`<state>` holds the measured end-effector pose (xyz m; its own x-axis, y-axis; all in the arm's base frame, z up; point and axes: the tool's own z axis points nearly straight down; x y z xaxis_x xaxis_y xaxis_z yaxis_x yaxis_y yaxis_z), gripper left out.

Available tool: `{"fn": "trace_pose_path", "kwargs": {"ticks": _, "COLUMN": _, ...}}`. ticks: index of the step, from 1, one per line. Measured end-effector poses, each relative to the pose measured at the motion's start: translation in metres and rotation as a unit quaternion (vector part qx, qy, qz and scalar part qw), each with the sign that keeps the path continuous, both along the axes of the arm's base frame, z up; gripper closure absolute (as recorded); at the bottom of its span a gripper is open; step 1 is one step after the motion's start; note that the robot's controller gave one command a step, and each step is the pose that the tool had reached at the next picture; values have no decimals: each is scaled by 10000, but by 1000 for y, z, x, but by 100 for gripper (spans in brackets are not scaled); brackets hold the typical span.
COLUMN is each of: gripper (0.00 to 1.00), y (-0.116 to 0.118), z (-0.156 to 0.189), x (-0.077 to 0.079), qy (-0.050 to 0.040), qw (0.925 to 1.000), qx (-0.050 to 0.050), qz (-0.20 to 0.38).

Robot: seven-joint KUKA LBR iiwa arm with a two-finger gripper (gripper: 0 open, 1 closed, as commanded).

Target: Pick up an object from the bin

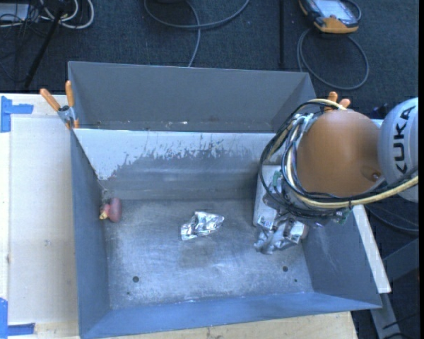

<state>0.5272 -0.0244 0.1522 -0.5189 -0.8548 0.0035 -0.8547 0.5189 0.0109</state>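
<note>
Since the hand (275,237) is down near the bin (198,119) floor, I'd guess it's lining up a grab, though I can't tell if it's spread or pinched. The crumpled foil wad (201,226) sits near it toward the bin's middle, apart; a small reddish thing (113,210) lies well beyond.

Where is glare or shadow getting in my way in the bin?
Camera view: the crumpled silver foil lump on the mid floor throws bright highlights; a pale band of light crosses the scratched back wall of the grey metal bin; the gripper, at the floor's right, sits in shade under the arm; the small reddish lump against the left wall is dimly lit.
</note>
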Motion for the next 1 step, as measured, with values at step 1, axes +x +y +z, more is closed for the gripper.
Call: {"fn": "trace_pose_path", "kwargs": {"ticks": 1, "gripper": 100, "y": 78, "z": 1, "x": -19, "qy": -37, "qw": 9947, "qx": -4, "qz": -1029}}
